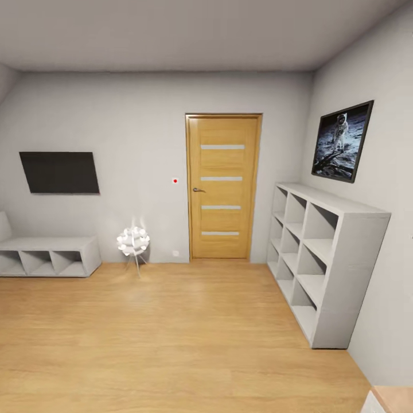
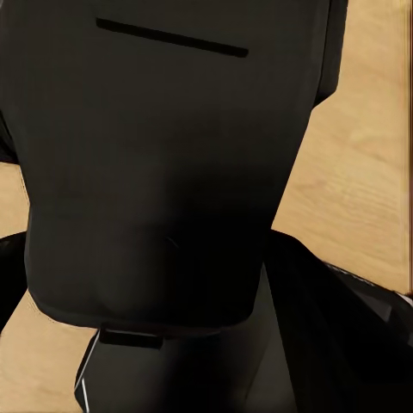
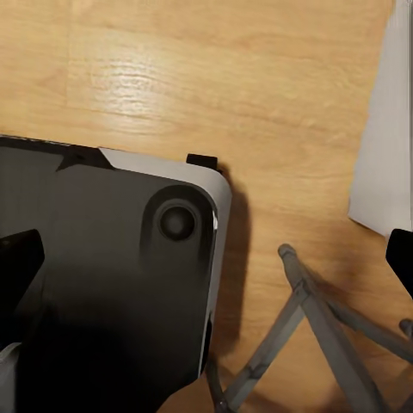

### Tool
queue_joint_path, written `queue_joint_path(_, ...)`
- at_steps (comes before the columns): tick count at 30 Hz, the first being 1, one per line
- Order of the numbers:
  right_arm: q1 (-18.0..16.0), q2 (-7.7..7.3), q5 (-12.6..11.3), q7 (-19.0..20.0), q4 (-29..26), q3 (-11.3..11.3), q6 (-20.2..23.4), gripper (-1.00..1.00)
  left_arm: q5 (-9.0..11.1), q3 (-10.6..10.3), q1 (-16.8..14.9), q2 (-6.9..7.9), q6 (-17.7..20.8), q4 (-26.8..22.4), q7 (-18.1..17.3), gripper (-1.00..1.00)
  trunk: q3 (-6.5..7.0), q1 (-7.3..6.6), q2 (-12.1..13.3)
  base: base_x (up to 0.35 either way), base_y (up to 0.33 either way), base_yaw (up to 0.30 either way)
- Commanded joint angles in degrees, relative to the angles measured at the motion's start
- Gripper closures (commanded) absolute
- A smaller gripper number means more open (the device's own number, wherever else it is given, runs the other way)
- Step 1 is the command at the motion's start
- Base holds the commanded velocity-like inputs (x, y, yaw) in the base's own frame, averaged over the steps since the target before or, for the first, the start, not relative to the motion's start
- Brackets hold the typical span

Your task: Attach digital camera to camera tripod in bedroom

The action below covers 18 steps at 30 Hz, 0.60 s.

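Note:
The digital camera is out of view. Silver-grey legs of the camera tripod (image 3: 320, 337) stand on the wood floor in the right wrist view, close beside my black base (image 3: 112, 284). My right gripper (image 3: 211, 256) is open, with one dark fingertip (image 3: 19, 258) at one edge of that view, the other at the opposite edge, and nothing between them. In the left wrist view my dark body (image 2: 155, 172) covers most of the picture, and the left gripper's state cannot be made out.
A white-walled room with a wood floor (image 1: 172, 332) lies ahead. It holds a shut wooden door (image 1: 223, 186), a grey cube shelf (image 1: 321, 258) along the right wall, a low grey bench (image 1: 49, 256), a wall TV (image 1: 59, 172) and a small globe lamp (image 1: 133, 241). A white panel (image 3: 387, 129) stands near the tripod.

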Motion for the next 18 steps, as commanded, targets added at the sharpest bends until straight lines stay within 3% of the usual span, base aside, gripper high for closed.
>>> queue_joint_path(1, -0.1, -0.03, 0.5, 0.1, 0.2, -0.5, -0.3, -1.0, 0.4, -0.5, 0.0, 0.0, -0.1, 0.0, 0.1, 1.0, -0.02, 0.05, 0.0, 0.277, 0.0, -0.097)
queue_joint_path(18, -0.1, -0.11, 0.7, 0.1, 0.2, -0.5, -0.3, -1.0, 0.5, -0.4, 0.0, 0.12, 0.2, 0.0, 0.1, 1.0, -0.02, 0.05, 0.0, 0.315, 0.0, -0.017)
